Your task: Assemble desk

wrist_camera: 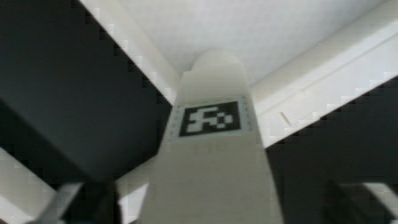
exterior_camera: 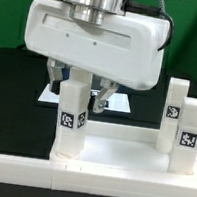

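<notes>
A white block leg (exterior_camera: 72, 118) with a square tag stands upright at the left end of the white desk top (exterior_camera: 115, 149). My gripper (exterior_camera: 77, 96) hangs over it, one finger on each side of the leg's upper part, jaws open. In the wrist view the leg (wrist_camera: 217, 150) runs up between my fingers (wrist_camera: 71, 205), with a dark gap still showing beside it, and the desk top's rimmed surface (wrist_camera: 267, 40) lies beyond. Two more tagged legs (exterior_camera: 173, 111) (exterior_camera: 190, 134) stand upright at the exterior view's right end of the top.
A low white wall (exterior_camera: 85, 186) runs across the front of the exterior view, below the desk top. Black table surface (exterior_camera: 7, 85) shows to the exterior view's left. The arm's white body (exterior_camera: 94, 40) fills the space above the leg.
</notes>
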`<state>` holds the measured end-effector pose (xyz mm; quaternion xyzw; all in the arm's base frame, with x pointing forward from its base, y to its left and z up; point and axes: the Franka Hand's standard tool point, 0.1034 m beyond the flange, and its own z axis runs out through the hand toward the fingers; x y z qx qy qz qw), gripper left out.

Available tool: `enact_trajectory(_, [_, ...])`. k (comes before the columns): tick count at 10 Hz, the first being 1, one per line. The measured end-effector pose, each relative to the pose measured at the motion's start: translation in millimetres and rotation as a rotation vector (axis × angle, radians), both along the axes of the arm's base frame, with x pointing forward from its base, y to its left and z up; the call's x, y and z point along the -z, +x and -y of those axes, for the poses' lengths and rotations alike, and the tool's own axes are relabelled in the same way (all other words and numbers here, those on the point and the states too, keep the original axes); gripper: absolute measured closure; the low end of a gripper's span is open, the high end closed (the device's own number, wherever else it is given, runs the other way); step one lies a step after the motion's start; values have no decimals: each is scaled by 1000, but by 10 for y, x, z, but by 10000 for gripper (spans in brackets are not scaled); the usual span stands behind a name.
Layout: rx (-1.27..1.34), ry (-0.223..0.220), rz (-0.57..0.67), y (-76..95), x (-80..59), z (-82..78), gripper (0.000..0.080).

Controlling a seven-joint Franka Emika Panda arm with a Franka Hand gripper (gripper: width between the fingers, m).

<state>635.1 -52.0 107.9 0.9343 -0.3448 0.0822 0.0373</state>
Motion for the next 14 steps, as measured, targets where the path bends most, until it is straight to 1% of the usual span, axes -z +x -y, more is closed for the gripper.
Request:
enact_trajectory(1, [79, 11, 9, -2, 5, -2, 429])
enact_trajectory(2, [147, 19, 18, -2, 7, -3, 511])
enact_trajectory(5, [306, 40, 36, -4, 12, -4, 511])
enact_trajectory(8, [709, 93, 59, -1, 18, 20, 511])
enact_trajectory(10, [1053, 131, 96, 13, 26, -76, 511])
enact_trajectory(12, [1317, 149, 151, 10, 28, -84, 509])
enact_trajectory(14, [1363, 144, 153, -9, 25, -62, 508])
